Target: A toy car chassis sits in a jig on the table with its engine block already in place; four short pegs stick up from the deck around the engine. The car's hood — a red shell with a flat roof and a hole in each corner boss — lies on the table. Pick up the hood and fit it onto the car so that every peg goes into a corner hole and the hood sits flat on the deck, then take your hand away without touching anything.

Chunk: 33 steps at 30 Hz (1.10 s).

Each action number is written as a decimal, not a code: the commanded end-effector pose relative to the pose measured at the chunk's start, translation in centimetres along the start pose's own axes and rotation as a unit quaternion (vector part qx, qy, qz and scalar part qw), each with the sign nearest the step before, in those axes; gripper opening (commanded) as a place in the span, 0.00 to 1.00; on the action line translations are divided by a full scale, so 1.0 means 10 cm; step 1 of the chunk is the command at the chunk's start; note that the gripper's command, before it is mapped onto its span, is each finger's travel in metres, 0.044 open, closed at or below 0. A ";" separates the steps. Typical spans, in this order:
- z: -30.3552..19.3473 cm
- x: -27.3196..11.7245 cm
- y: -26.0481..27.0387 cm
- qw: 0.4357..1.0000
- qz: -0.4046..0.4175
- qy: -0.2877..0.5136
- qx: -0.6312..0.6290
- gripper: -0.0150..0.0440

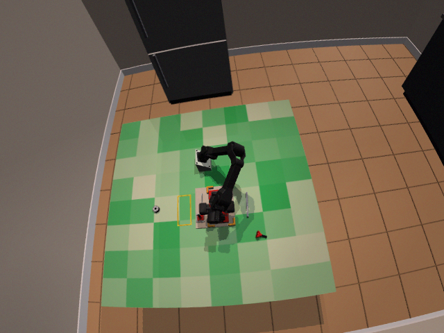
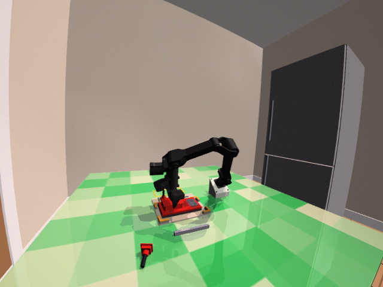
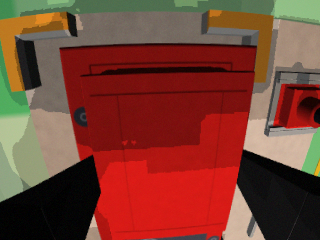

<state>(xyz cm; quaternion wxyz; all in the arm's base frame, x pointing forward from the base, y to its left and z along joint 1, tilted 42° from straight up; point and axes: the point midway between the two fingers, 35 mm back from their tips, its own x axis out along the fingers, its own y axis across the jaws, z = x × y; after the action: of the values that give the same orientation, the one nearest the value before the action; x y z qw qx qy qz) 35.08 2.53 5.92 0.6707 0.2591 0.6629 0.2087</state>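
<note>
My gripper (image 2: pixel 175 200) (image 3: pixel 168 158) is shut on the hood, with one finger at each long side. The red hood (image 2: pixel 167 204) (image 3: pixel 165 150) is over the rear part of the red chassis (image 2: pixel 195 207) (image 3: pixel 74 65), low at its deck. In the wrist view a strip of deck and a dark round fitting show left of the hood, while the right edges nearly line up. I cannot tell whether the hood sits fully flat. The engine block, the pegs and the corner holes are hidden. The chassis lies in the jig (image 1: pixel 200 193) (image 2: pixel 182 217) (image 3: pixel 45 97).
Orange corner brackets (image 3: pixel 42 22) (image 3: pixel 240 21) stand around the chassis. A red part (image 1: pixel 200 217) (image 3: pixel 295 107) sits in a grey holder beside it. A grey bar (image 1: pixel 247 205) (image 2: pixel 191 229), a red-and-black piece (image 1: pixel 259 234) (image 2: pixel 146 248), a small wheel (image 1: pixel 155 209) and a yellow outline (image 1: pixel 177 211) are nearby.
</note>
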 end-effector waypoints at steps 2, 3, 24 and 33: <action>0.00 0.00 0.00 1.000 0.000 0.000 0.000 0.48; 0.00 0.00 0.00 1.000 0.000 0.000 0.000 0.52; -0.04 -0.63 -0.06 1.000 0.023 -0.020 0.000 1.00; -0.05 -0.72 -0.06 0.999 0.027 -0.023 0.000 1.00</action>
<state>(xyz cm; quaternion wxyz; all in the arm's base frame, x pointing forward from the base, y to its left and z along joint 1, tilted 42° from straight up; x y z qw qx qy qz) 34.31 -2.52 10.97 0.6807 0.2819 0.6409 0.2156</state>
